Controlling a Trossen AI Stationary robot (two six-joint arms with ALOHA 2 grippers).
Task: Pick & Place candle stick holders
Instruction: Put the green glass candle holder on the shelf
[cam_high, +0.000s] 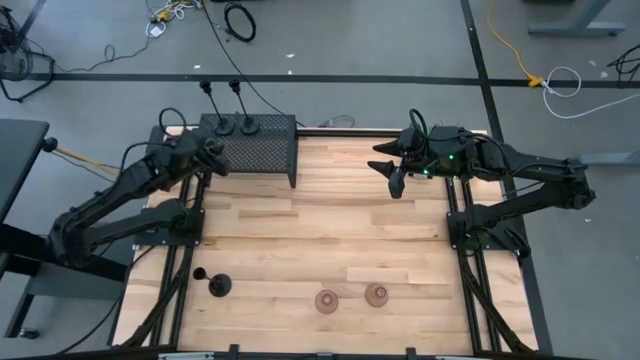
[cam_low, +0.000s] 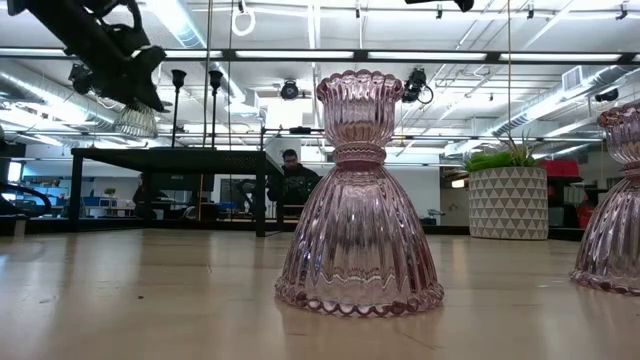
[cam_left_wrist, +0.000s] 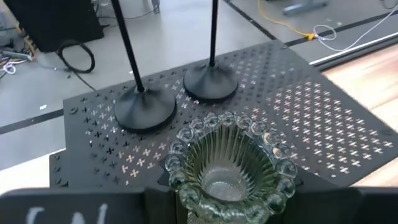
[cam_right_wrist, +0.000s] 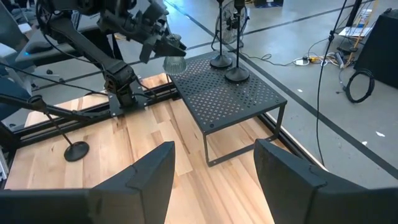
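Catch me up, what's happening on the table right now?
The left gripper holds the pale green glass holder above the black mesh box, where two black holders already stand. The right gripper waits open over the table's far right. Two pink glass holders and one black holder remain on the table.

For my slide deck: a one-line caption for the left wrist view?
Left gripper holds a pale green glass holder above the black mesh box, beside two black holders.
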